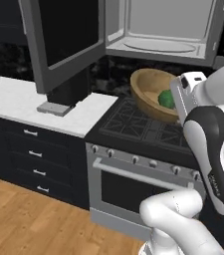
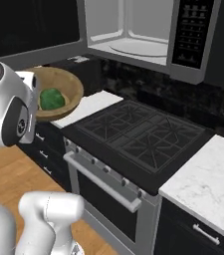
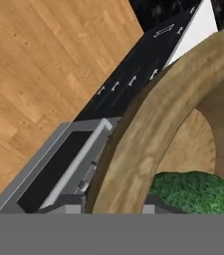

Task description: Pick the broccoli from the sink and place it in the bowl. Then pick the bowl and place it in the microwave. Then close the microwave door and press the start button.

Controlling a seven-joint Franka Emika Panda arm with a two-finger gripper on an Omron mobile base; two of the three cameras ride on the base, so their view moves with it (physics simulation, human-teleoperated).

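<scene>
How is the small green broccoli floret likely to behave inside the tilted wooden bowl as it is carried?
The green broccoli floret lies loose, so it may roll. The tan wooden bowl is tilted but deep, so its wall probably contains it. The bowl looks rigid.

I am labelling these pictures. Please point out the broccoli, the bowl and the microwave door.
broccoli (image 2: 52,99): right base view, its green top.
bowl (image 1: 144,89): left base view, its inner wall.
microwave door (image 1: 66,30): left base view, its dark glass window.

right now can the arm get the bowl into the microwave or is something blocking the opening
Probably yes. The microwave door is swung wide open to the left, the microwave cavity holds just its bare turntable, and the bowl with the broccoli is already lifted over the stove, just below the opening.
</scene>
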